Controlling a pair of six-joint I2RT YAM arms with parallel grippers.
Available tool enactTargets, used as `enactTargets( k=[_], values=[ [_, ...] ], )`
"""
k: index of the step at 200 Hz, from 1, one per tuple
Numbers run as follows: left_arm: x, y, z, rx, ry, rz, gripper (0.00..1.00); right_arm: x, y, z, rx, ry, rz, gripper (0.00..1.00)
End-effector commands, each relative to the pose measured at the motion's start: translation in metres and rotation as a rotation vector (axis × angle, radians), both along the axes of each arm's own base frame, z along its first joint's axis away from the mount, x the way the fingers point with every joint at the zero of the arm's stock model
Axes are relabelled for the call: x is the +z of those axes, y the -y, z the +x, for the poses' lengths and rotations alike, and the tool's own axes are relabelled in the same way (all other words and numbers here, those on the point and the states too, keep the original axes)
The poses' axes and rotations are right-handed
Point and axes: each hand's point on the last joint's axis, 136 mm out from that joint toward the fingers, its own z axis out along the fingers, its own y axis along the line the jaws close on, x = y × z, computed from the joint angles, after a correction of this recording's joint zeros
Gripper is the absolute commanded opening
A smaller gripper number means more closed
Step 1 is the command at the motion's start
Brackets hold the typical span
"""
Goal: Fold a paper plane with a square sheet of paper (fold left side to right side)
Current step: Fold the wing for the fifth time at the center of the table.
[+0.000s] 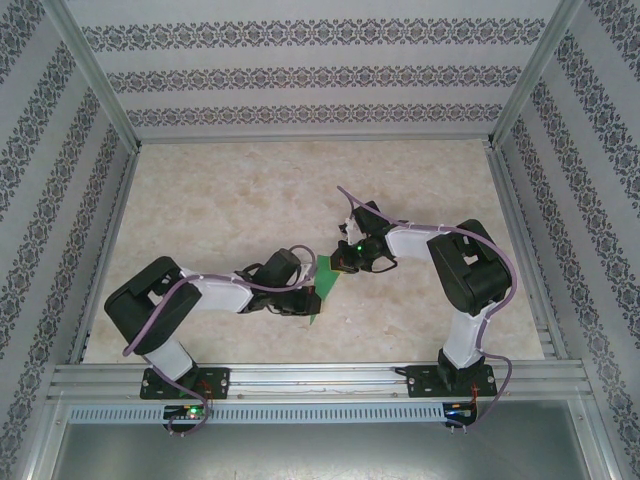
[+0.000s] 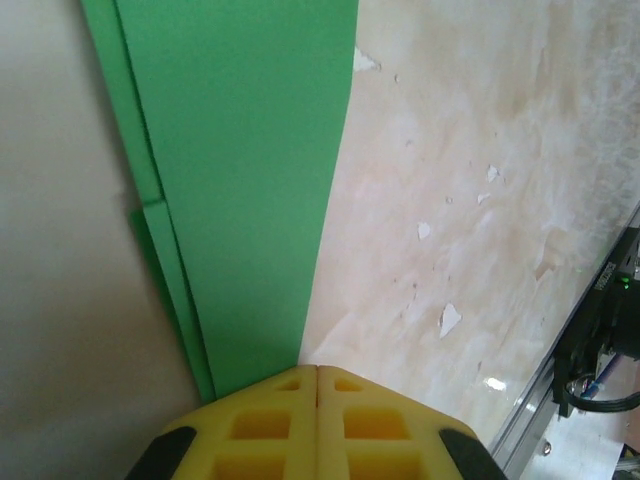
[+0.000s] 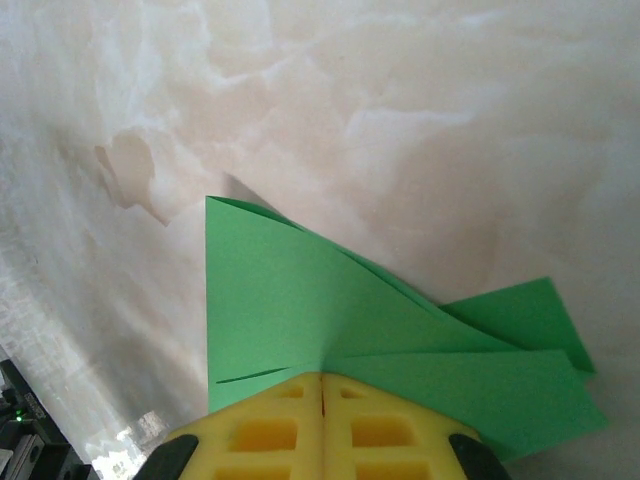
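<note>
The bright green sheet of paper lies folded into a long, narrow, layered shape on the table between my two grippers. In the left wrist view the paper runs as a tapering strip away from my left gripper, whose yellow fingers are shut and rest on its near end. Seen from the right wrist, the paper spreads in overlapping flaps from my right gripper, shut with its tips on the paper where the creases meet. From above, the left gripper and right gripper sit at opposite ends.
The marbled table is enclosed by patterned walls on three sides. An aluminium rail carrying both arm bases runs along the near edge. Small chips mark the table surface by the paper.
</note>
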Motion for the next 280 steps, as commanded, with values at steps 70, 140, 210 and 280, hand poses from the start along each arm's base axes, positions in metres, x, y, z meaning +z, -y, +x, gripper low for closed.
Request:
enactTargets(
  k=[70,140,210,280],
  values=[
    [-0.009,-0.025,-0.051,-0.038,-0.059,0.053,0.02,-0.050,0.036,-0.018,-0.030,-0.080,-0.222,0.00],
    [0.059,-0.017,-0.006,0.008,0.077,-0.055,0.02,-0.043,0.030,-0.018,-0.023,-0.068,-0.214,0.00],
    [0.026,0.006,0.046,-0.007,0.085,0.047,0.02,-0.038,0.021,-0.017,-0.020,-0.051,-0.192,0.00],
    [-0.015,-0.017,0.036,0.045,0.036,0.176,0.00,0.024,0.002,0.010,-0.024,0.090,-0.065,0.00]
  ],
)
